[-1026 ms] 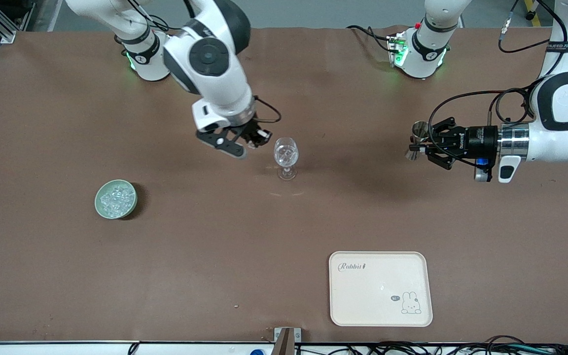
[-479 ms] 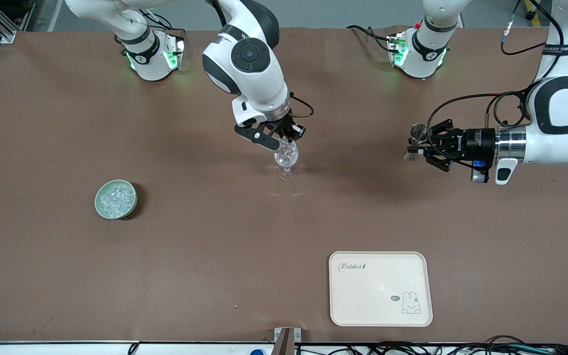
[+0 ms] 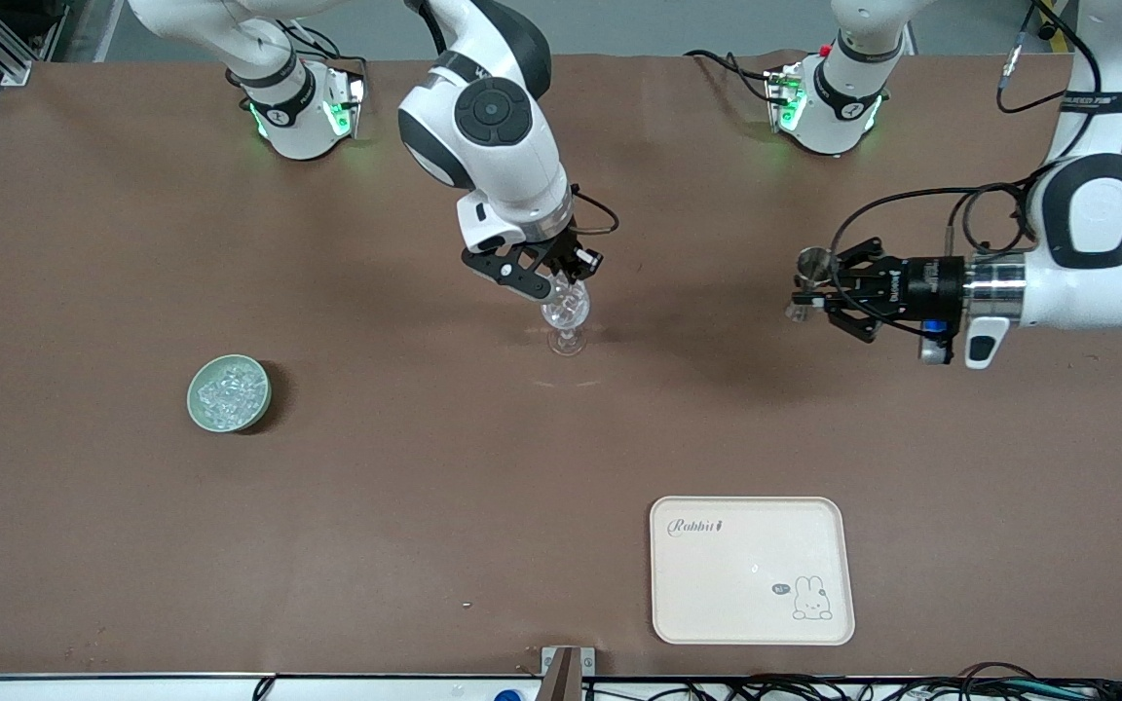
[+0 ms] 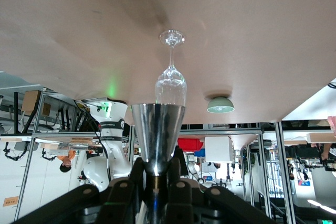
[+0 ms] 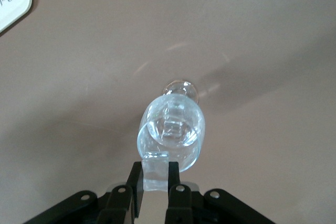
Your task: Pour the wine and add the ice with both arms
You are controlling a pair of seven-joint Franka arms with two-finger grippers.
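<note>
Ice cube (image 5: 155,172) clamped in right gripper (image 5: 155,178) over glass (image 5: 171,132) | left gripper (image 3: 807,295) clamps jigger (image 4: 157,135), contents hidden

Brown table (image 3: 425,506) under glass (image 3: 566,310), bowl (image 3: 229,392), tray (image 3: 752,570)

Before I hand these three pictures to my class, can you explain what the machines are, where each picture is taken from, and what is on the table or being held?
Two white robot arms work at a brown table. One picture looks down from a high camera facing them; the other two come from cameras on the arms' wrists.

On the table stand a wine glass, a green bowl of ice toward the right arm's end, and a cream tray nearest the front camera.

The right end effector is over the glass, pinching an ice cube just above its rim; one cube already lies inside. The left end effector holds a silver jigger in the air toward the left arm's end, aimed at the glass.
</note>
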